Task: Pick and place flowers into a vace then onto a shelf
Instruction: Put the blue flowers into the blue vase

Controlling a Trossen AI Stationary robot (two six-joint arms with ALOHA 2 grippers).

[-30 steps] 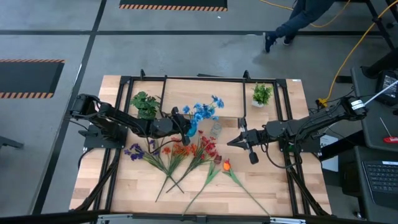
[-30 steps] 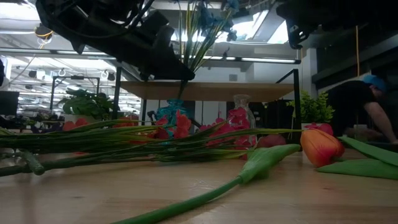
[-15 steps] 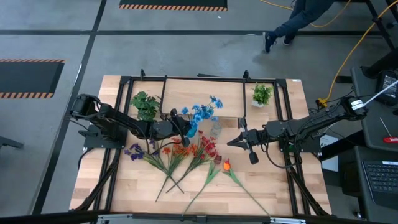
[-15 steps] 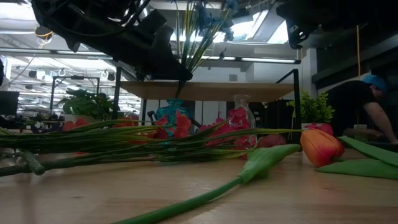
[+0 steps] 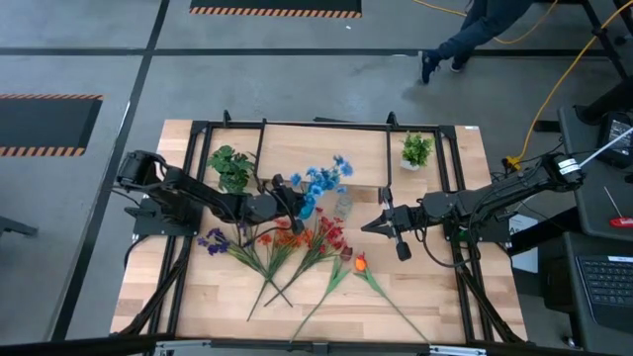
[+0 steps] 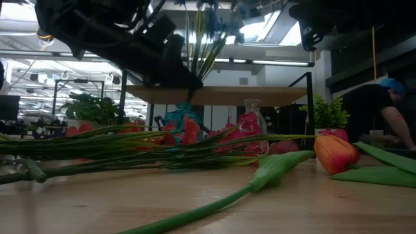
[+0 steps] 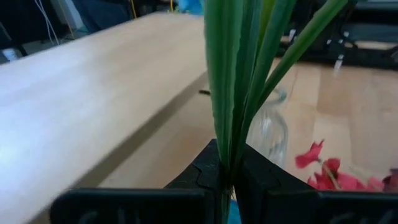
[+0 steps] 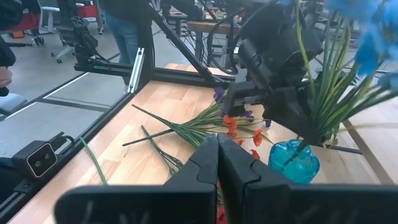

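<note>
The left gripper (image 7: 227, 180) has its jaws clamped on the blue flowers (image 5: 318, 178), low on their stems, above the blue vase (image 8: 293, 160). Light, springy stems: grip low. The right gripper (image 8: 217, 152) waits, jaws together.

Looks like a robotics lab or workshop space, not anyone's home. The wooden table (image 5: 435, 297) sits inside a black metal frame (image 5: 297, 126) on a grey concrete floor (image 5: 99, 40) with orange-and-black hazard stripes (image 5: 275, 11). A yellow cable (image 5: 554, 74) trails across the floor, a keyboard (image 5: 605, 285) sits off to one side, and people (image 6: 374, 110) work at benches under ceiling strip lights (image 6: 260, 63).
</note>
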